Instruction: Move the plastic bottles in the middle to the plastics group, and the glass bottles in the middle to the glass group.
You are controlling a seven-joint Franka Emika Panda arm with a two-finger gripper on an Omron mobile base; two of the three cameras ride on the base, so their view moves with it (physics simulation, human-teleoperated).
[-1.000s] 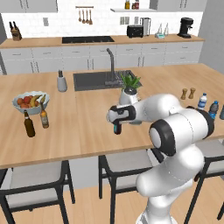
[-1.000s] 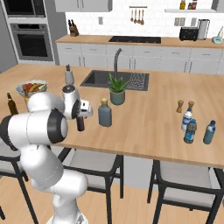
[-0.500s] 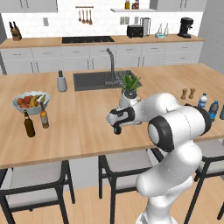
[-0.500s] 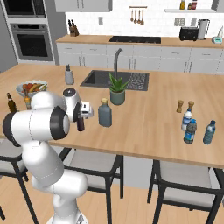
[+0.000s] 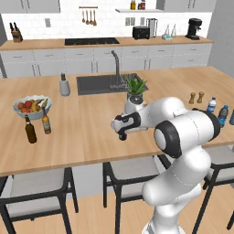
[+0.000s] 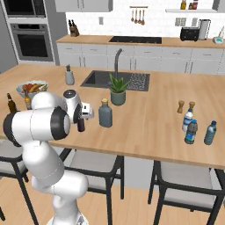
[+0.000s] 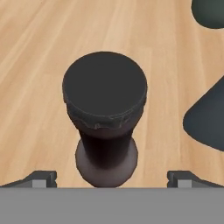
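A dark-brown beer bottle with a black crimped cap is shown on a light wood-grained worktop; a grey-blue flask is corked.

Glossy white arm, dark joints

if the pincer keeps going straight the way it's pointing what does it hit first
Most likely the cap of the beer bottle: the open pincer looks down on it at a slant, tips either side of the neck. How far above it sits is unclear.
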